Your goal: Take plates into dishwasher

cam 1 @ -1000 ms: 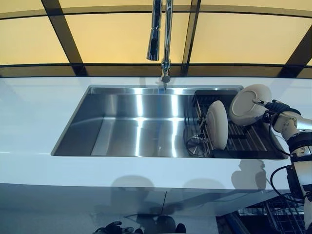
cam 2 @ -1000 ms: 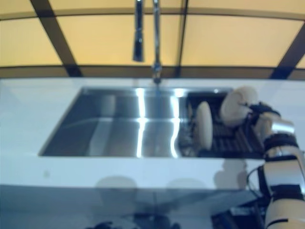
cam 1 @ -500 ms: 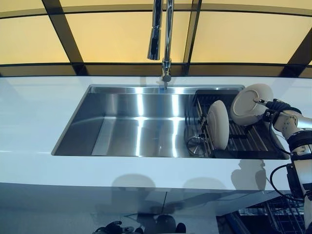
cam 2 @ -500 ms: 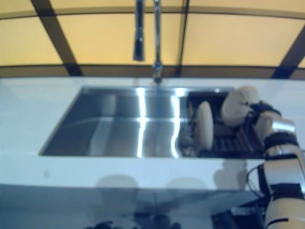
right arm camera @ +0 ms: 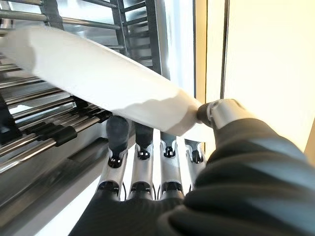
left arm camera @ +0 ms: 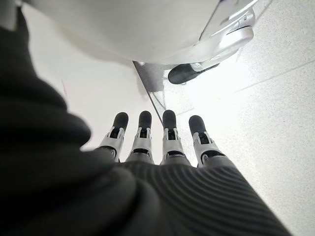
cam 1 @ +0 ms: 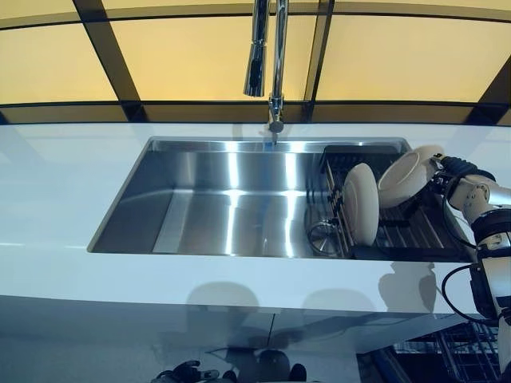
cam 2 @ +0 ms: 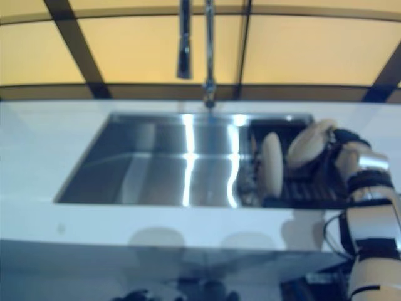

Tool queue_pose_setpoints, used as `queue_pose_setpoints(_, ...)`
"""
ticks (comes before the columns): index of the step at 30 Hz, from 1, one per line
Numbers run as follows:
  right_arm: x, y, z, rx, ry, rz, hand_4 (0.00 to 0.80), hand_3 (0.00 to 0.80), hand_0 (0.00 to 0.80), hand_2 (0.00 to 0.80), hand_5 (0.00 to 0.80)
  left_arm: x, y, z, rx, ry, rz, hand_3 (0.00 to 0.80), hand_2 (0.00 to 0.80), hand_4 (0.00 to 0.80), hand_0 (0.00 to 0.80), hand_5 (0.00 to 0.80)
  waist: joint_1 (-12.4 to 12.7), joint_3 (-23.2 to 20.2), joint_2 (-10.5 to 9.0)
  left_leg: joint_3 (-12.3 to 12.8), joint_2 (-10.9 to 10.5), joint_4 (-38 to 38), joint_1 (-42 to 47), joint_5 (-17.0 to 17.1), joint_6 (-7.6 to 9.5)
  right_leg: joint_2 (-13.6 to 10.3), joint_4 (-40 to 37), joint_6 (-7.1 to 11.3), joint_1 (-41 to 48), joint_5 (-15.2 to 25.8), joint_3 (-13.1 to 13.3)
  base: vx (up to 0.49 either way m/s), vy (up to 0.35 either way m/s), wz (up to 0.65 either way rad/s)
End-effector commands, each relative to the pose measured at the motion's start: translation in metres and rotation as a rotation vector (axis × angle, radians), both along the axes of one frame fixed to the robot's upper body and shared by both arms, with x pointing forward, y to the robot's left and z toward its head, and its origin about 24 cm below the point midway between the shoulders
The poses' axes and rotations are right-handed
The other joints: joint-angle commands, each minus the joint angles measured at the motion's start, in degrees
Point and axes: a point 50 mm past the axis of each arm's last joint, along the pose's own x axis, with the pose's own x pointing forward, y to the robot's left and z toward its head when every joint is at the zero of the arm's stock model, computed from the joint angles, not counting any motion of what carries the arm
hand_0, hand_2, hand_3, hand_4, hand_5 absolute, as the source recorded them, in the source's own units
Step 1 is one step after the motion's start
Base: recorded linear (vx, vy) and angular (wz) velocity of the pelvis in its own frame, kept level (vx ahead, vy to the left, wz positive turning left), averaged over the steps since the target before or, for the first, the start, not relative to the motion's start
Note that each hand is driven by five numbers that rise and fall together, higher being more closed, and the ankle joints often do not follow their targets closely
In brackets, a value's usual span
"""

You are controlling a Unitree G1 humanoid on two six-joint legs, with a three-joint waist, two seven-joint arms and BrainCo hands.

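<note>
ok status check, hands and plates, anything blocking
Right hand pinching a plate tilted over the sink rack. Left hand idle, fingers straight, low by the floor. Second plate upright in the rack. Nothing blocking.

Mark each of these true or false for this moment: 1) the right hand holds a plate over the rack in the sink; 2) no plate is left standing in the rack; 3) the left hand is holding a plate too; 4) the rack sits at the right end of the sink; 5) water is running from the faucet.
1) True: the right hand pinches a plate by its rim, tilted above the dish rack.
2) False: a second plate stands on edge in the rack.
3) False: the left hand hangs with straight fingers and holds nothing.
4) True: the rack fills the right end of the sink.
5) False: no stream shows below the faucet.
</note>
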Motion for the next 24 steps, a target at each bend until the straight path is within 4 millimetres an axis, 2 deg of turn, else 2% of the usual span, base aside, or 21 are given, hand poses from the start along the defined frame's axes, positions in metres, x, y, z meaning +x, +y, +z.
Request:
queue_pose_setpoints(1,0.003,-0.006,0.027,-0.075,-0.042,-0.020,0.800,0.800,0.800,0.800,0.800,0.008,0.003,0.002,0.027,-0.010,-0.072,0.000,0.000,0.000,0.000,0.000,2.27,-0.63,-3.41,2.87,-0.39,0.22,-2.49,2.39,0.79,-2.16,2.93,2.26,2.11,-2.83,2.52,0.000,0.000,0.00)
queue_pose_setpoints(17,0.006,-0.004,0.035,-0.091,-0.073,-0.005,0.800,0.800,0.800,0.800,0.800,0.009,0.002,0.002,0.023,-0.013,-0.072,0.000,0.000,0.000,0.000,0.000,1.99,-0.81,-3.56,3.13,-0.52,-0.01,-2.28,2.25,0.86,-2.21,2.77,2.38,2.18,-2.70,2.74,0.000,0.000,0.00)
queue_pose_setpoints(24,0.008,-0.001,0.054,-0.118,-0.163,0.007,0.800,0.800,0.800,0.800,0.800,0.012,0.003,0.003,0.020,-0.021,-0.073,0.000,0.000,0.000,0.000,0.000,1.58,-0.85,-3.82,3.16,-0.58,-0.27,-2.11,2.11,0.96,-2.27,3.18,2.49,2.11,-2.92,2.92,-0.010,0.007,0.00)
